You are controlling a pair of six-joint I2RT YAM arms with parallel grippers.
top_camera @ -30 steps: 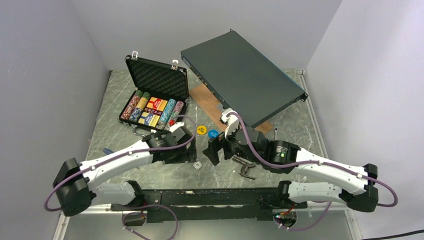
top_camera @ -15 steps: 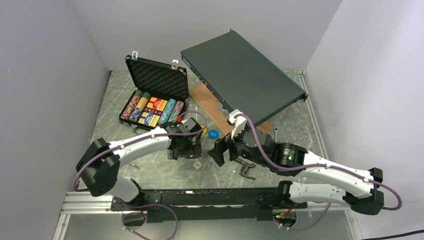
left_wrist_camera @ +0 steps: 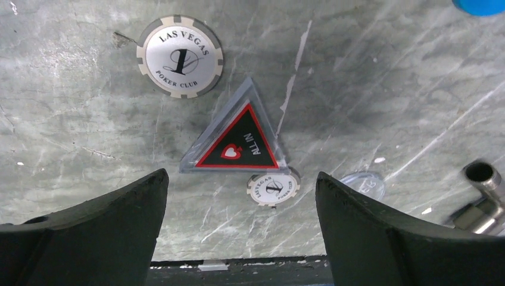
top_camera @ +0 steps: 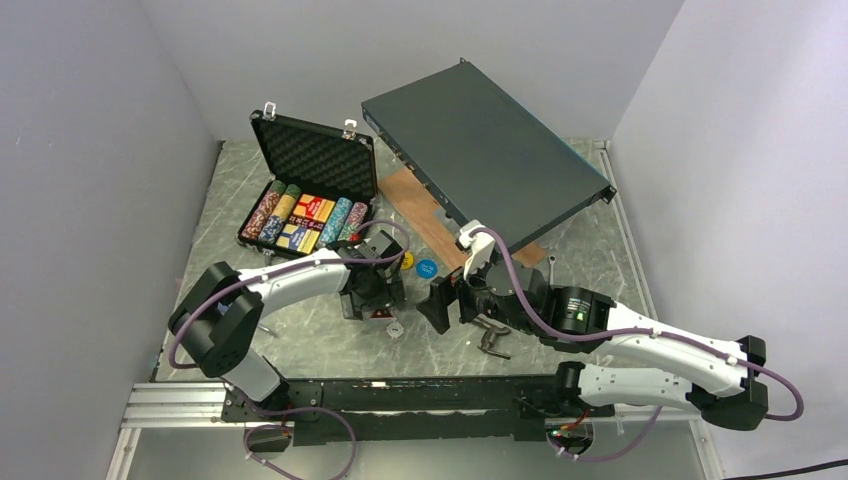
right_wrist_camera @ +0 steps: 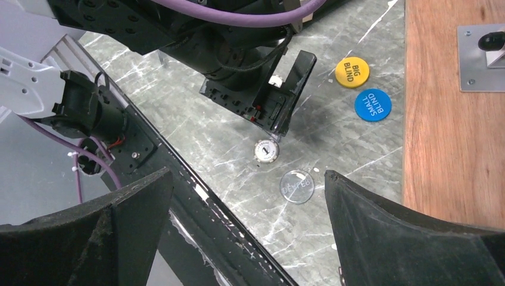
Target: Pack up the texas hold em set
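Right now, left tool [left_wrist_camera: 241,179]: I see its fingers spread wide, gripping nothing, pointed down at the tabletop [top_camera: 300,345].
Red triangle [left_wrist_camera: 235,143]: lies in the gap between the left tool's fingers, touched by neither; it reads ALL IN.
White chip [left_wrist_camera: 180,56]: flat on the tabletop past the triangle, toward the left finger's side.
Second white chip [left_wrist_camera: 273,188]: just beside the triangle's near corner, between the fingers.
Right tool [right_wrist_camera: 247,179]: fingers wide apart, nothing in them, facing the left tool from close by.
Clear disc [right_wrist_camera: 297,186]: between the right tool's fingers in my right wrist view, near the left tool's right finger.
Yellow disc [right_wrist_camera: 352,71] and blue disc [right_wrist_camera: 373,105]: close together but apart, ahead of the right tool, just beside the wooden board [right_wrist_camera: 452,131].
Briefcase [top_camera: 312,160]: open, lid up, beyond the left tool and to its left, close to it.
Chips [top_camera: 300,222]: in rows in the briefcase's lower half.
Metal box [top_camera: 485,150]: beyond the right tool, lying over part of the board.
Pliers [top_camera: 490,338]: just beside the right tool's wrist; I cannot tell if they touch.
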